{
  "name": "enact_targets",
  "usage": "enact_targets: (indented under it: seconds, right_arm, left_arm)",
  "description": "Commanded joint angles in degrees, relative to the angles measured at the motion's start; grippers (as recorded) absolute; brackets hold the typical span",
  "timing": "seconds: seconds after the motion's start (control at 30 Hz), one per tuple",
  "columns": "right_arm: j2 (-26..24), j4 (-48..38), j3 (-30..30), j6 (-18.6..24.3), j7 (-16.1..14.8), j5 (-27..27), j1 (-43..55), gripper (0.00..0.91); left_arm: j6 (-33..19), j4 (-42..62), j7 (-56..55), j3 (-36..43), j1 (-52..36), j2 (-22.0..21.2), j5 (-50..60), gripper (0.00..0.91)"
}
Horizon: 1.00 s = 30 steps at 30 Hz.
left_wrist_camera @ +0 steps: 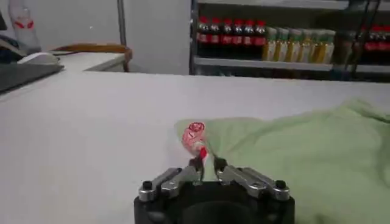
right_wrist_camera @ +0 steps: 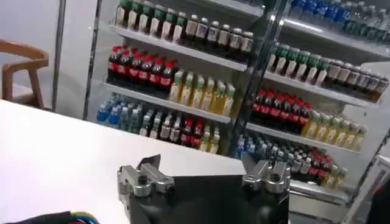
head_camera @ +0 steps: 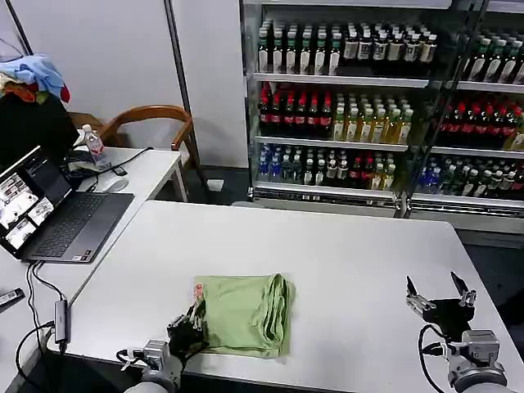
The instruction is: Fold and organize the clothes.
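The clothes are one light green polo shirt [head_camera: 246, 313] [left_wrist_camera: 304, 152], folded into a compact rectangle near the front edge of the white table [head_camera: 327, 246]. Its red-and-white chest print [head_camera: 198, 290] [left_wrist_camera: 195, 133] shows at the folded corner on the left. My left gripper [head_camera: 195, 321] [left_wrist_camera: 207, 163] sits low at that corner, its fingers drawn close together on the fabric edge just below the print. My right gripper [head_camera: 438, 288] [right_wrist_camera: 201, 161] stands open above the table's front right, well apart from the shirt, nothing between its fingers.
An open laptop [head_camera: 65, 217], a water bottle [head_camera: 92, 143] and cables lie on the side table to the left. A wooden chair [head_camera: 151, 115] and a blue and red cloth heap [head_camera: 37, 75] stand behind it. Drink shelves [head_camera: 344, 106] line the back.
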Motion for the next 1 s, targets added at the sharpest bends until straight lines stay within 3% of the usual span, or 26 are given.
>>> enact_targets:
  seconds: [0.03, 0.2, 0.4, 0.57, 0.6, 0.7, 0.83, 0.9, 1.0]
  right_arm:
    - [0.4, 0.6, -1.6, 0.1, -0.1, -0.4, -0.2, 0.907]
    - [0.4, 0.4, -2.8, 0.3, 0.0, -0.5, 0.8, 0.907]
    - [0.7, 0.4, -4.1, 0.3, 0.0, -0.5, 2.4, 0.907]
    - [0.6, -0.1, -5.4, 0.4, 0.0, -0.3, 4.2, 0.907]
    - [0.5, -0.2, -5.6, 0.3, -0.1, -0.3, 4.9, 0.907]
    - [0.4, -0.9, -6.0, 0.4, -0.1, 0.0, 6.2, 0.907]
    - [0.5, -1.9, -5.8, 0.8, -0.1, -0.1, 6.0, 0.907]
    - [0.7, -1.0, -4.5, 1.6, -0.1, -0.4, 3.2, 0.907]
    - [1.0, -0.6, -2.2, 2.0, 0.0, -0.6, 0.9, 0.907]
  left_arm:
    - [0.6, -6.4, 2.2, -7.9, 1.0, 7.7, 3.3, 0.040]
    - [0.7, -7.1, 3.8, -18.0, 5.9, 12.7, 1.4, 0.040]
    - [2.2, -3.4, 11.1, -36.5, 12.8, 19.0, -1.1, 0.040]
    - [7.2, -4.4, 14.1, -50.1, 16.4, 24.1, -9.8, 0.040]
    - [10.4, -5.7, 14.0, -53.1, 16.6, 25.2, -13.4, 0.040]
    - [14.7, -11.4, 11.6, -55.7, 16.2, 26.7, -20.7, 0.040]
    - [16.3, -24.4, 4.8, -43.8, 13.1, 21.5, -21.4, 0.040]
    - [16.4, -30.7, 3.2, -33.0, 12.6, 14.4, -15.3, 0.040]
    - [14.4, -33.9, 2.0, -7.0, 11.5, 4.6, 0.0, 0.040]
